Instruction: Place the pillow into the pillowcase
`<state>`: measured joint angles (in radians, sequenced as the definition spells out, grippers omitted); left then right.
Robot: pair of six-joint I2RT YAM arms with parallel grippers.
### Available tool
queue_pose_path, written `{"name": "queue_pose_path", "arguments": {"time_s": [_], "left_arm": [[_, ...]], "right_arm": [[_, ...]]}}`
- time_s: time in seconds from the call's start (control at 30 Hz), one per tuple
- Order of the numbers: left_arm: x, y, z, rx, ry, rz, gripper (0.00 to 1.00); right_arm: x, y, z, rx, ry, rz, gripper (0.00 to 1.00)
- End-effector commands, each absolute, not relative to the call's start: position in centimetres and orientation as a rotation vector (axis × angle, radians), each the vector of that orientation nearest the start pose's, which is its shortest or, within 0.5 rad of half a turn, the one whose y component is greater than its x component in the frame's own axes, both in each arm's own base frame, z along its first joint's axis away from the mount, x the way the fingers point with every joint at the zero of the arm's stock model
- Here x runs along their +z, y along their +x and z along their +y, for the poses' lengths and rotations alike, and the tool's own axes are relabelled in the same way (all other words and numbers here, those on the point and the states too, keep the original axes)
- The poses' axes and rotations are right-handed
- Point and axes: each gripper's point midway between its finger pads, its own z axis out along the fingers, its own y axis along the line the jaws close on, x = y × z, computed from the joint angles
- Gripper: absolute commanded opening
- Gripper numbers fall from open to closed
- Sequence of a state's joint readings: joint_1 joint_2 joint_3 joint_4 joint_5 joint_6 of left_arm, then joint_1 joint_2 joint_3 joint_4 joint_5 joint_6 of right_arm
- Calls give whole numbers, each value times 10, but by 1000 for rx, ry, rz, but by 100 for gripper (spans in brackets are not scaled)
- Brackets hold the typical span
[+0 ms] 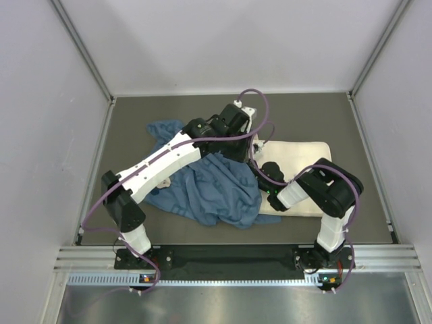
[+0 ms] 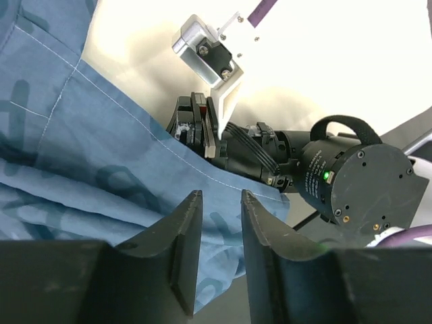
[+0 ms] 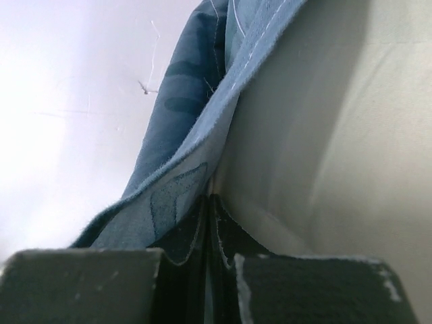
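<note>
Fabric fills the left half of the dark bench (image 1: pixel 135 115). It is the pillowcase (image 1: pixel 209 192), blue with darker printed shapes, lying in a crumpled heap with one corner trailing toward the far left. The left arm (image 1: pixel 165 162) stretches above that heap from its base at the near edge, with a purple cable (image 1: pixel 101 202) looped along it. It ends past the heap's far side, near the middle of the bench.

From its own camera, the left hand (image 2: pixel 219 197) has its two dark fingers apart with a narrow gap between them. Blue cloth shows through the gap, but I cannot tell whether the fingers touch it. Just beyond them, a stitched hem of the pillowcase runs slantwise across cream fabric.

Next along, the right hand (image 3: pixel 209 202) has its fingers pressed together with that blue hem pinched between them. The cream fabric lies right against the hem on the hand's right side.

Further right, the pillow (image 1: pixel 304 152) lies flat on the bench, its long side running left to right and its top mostly bare. The blue heap overlaps its left end. The right arm (image 1: pixel 327 196) folds over the pillow's near edge, with its elbow out toward the right wall.
</note>
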<state>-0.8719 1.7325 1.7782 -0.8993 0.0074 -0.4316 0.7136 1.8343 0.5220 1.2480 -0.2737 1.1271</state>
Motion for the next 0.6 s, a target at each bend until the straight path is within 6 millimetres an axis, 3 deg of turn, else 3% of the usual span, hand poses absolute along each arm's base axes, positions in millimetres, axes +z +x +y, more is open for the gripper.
{"name": "queue_pose_path", "arguments": {"time_s": [0.0,0.03,0.07,0.17,0.27,0.47,0.57], "left_arm": [[233,263,-350,-622,584,2452,31],[232,261,-353,-649,595,2455,28],[230,261,-355,-660,595,2452,32],[228,257,-361,-706,596,2459,58],[221,253,-364,-713,600,2474,64],[202,248,-366,-694,589,2511,59],[194,245,-369,-687,591,2526,50]], "right_arm": [[107,276,351,1547,146,1919,0],[107,276,351,1548,147,1918,0],[108,276,351,1549,147,1916,0],[106,276,351,1546,149,1922,0],[106,277,351,1545,151,1924,0],[103,278,351,1545,157,1929,0],[103,278,351,1549,159,1927,0]]}}
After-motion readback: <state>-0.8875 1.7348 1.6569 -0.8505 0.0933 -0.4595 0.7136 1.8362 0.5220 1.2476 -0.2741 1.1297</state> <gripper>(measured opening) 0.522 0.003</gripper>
